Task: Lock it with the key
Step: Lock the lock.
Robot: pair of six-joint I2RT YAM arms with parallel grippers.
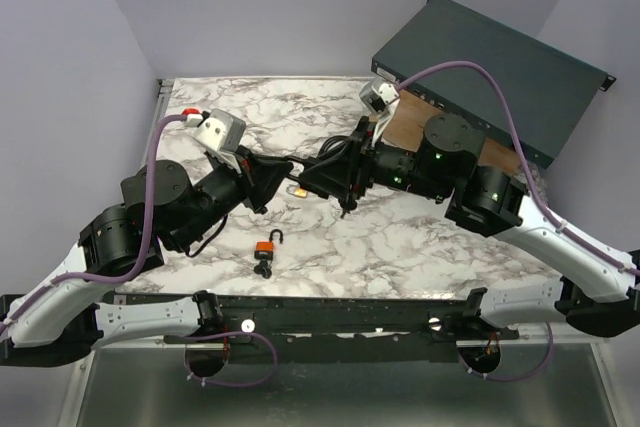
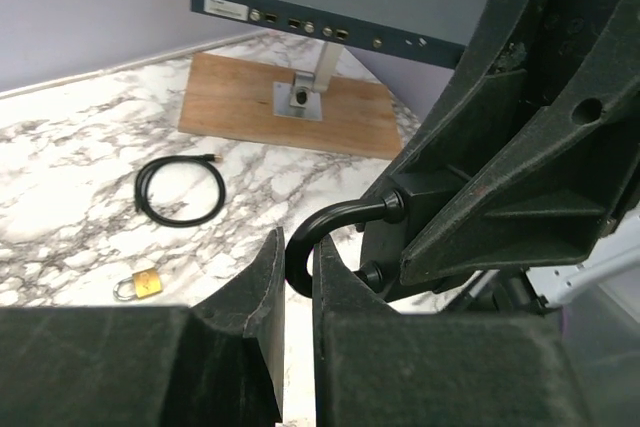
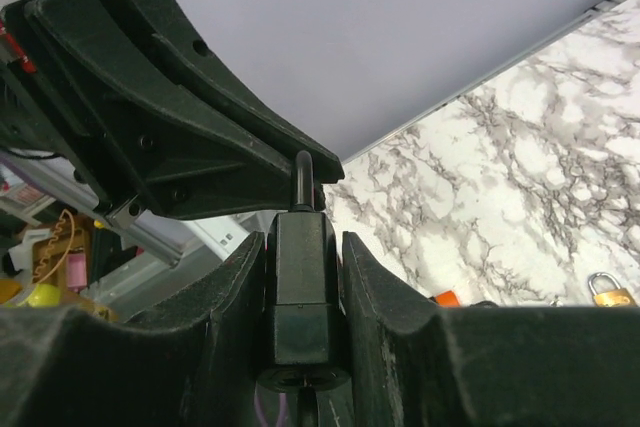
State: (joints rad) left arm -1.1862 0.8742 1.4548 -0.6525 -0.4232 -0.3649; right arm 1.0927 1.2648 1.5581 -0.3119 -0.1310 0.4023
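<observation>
The black metal padlock (image 3: 298,297) hangs above the white marble surface (image 1: 400,237), between both arms. The right fingers (image 3: 390,317) grasp its body. The left fingers (image 2: 250,297) are clenched on its curved shackle (image 2: 335,215), which rises from the body, along its long axis, toward them.

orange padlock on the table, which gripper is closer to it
Left, narrowly. Both grippers meet in the air beyond the orange padlock; the left gripper is on the padlock's side of that meeting point, the right gripper just past it, further right.
</observation>
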